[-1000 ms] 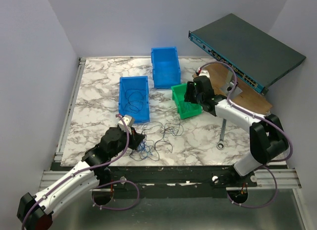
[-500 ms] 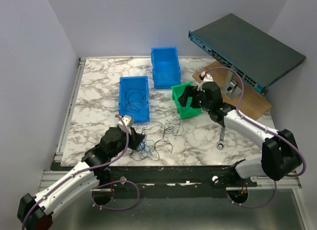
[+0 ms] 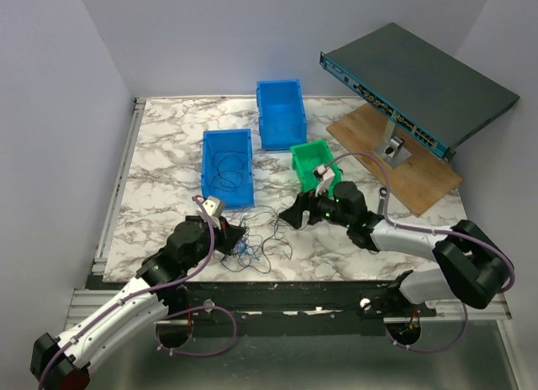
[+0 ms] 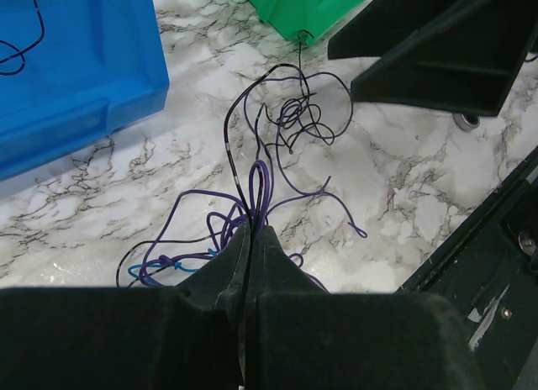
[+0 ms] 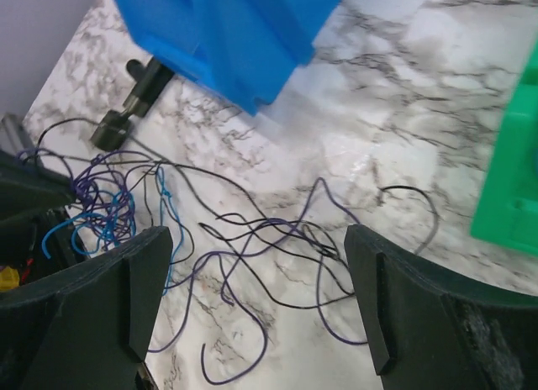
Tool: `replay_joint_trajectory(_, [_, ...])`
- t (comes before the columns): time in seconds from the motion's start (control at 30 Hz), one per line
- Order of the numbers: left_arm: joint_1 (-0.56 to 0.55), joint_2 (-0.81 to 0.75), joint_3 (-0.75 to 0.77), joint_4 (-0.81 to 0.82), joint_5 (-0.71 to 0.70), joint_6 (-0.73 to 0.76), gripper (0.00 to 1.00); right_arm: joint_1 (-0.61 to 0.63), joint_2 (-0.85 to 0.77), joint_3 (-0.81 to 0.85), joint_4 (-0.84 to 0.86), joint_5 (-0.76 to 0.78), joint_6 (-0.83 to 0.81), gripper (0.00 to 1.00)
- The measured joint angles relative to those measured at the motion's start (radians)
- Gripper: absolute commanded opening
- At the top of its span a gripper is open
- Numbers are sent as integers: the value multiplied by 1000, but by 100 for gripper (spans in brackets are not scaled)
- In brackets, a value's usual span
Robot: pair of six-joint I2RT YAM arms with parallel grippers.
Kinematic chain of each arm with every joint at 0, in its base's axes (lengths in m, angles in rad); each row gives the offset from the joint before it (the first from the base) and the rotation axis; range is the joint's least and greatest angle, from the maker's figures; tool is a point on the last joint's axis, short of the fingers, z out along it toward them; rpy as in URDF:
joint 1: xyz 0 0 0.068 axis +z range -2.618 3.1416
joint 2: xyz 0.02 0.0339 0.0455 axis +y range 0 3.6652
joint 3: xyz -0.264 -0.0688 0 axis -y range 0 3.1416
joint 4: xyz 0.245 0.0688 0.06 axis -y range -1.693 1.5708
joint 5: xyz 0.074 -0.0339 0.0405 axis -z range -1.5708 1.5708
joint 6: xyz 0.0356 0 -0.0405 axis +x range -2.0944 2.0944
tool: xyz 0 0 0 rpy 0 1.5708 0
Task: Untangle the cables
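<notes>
Marble-patterned tabletop (image 3: 160,155), lower centre of top view: tangle of thin purple, black and blue cables (image 3: 262,235). Probably anchoring it, left gripper (image 4: 250,243) pinches purple strands; right gripper (image 5: 255,268), jaws spread, hovers over loose loops, apparently to draw one out.

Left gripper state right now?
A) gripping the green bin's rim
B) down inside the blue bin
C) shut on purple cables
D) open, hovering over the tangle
C: in the left wrist view the left gripper has its fingers pressed together, and the purple cables run out from between them onto the marble table.
</notes>
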Motion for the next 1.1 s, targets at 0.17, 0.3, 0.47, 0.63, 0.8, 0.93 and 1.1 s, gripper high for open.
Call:
replay_joint_trajectory(0.17, [0, 2, 0, 0, 0, 0, 0, 108, 56, -47, 122, 2, -42, 90])
replay_joint_trajectory(0.3, [0, 4, 0, 0, 0, 0, 0, 164, 74, -63, 190, 20, -64, 94])
replay_joint_trajectory(0.47, [0, 5, 0, 0, 0, 0, 0, 167, 116, -64, 256, 36, -65, 99])
replay_joint_trajectory(0.63, [0, 8, 0, 0, 0, 0, 0, 169, 185, -42, 237, 45, -76, 95])
replay_joint_trajectory(0.8, [0, 11, 0, 0, 0, 0, 0, 170, 204, -31, 232, -6, -104, 64])
replay_joint_trajectory(0.93, [0, 13, 0, 0, 0, 0, 0, 171, 241, 20, 193, -28, -129, 27])
replay_joint_trajectory(1.1, [0, 15, 0, 0, 0, 0, 0, 174, 227, 24, 171, 5, -140, 1])
